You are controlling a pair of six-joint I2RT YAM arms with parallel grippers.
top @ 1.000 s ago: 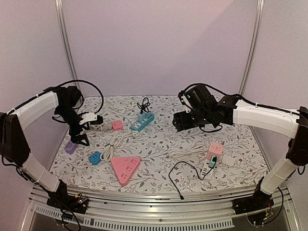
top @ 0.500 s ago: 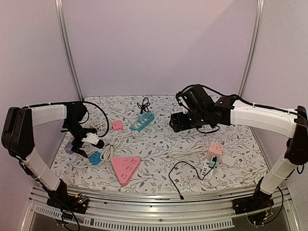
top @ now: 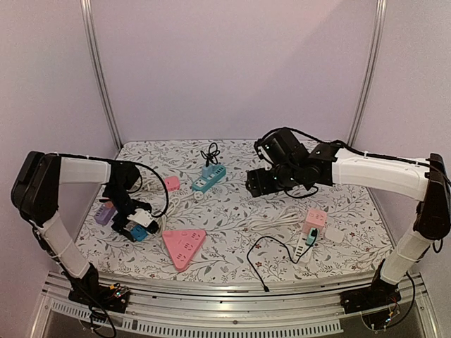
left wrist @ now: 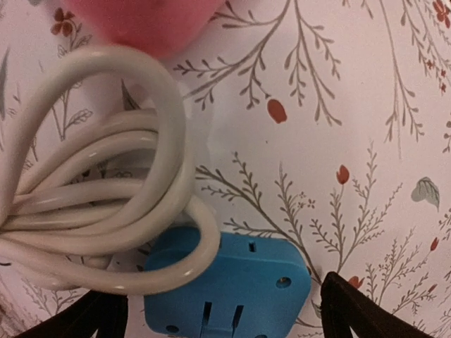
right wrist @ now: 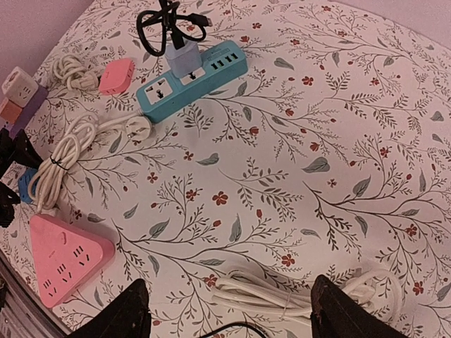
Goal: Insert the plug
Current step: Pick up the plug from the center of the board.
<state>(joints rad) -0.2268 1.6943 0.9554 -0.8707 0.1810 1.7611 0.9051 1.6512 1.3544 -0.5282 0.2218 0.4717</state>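
Observation:
A white plug (right wrist: 137, 127) lies beside the teal power strip (right wrist: 192, 77), which also shows in the top view (top: 209, 177). The plug's white cord (top: 165, 211) is coiled; a loop of the cord (left wrist: 91, 190) rests on a blue socket block (left wrist: 232, 289). My left gripper (left wrist: 225, 313) is open, low over this blue block (top: 139, 233), with one dark finger (left wrist: 359, 310) on each side of it. My right gripper (right wrist: 225, 310) is open and empty, hovering above the mat near the middle (top: 258, 182).
A pink triangular strip (top: 183, 244) lies near front. A small pink cube (top: 171, 183) and a purple block (top: 104, 213) sit left. A bundled white cable (right wrist: 296, 292), a pink cube socket (top: 315, 220), a white strip and a black cord (top: 264, 264) lie right.
My left gripper has moved toward the near edge and down, from beside the purple block to over the blue block. My right gripper has drifted slightly left.

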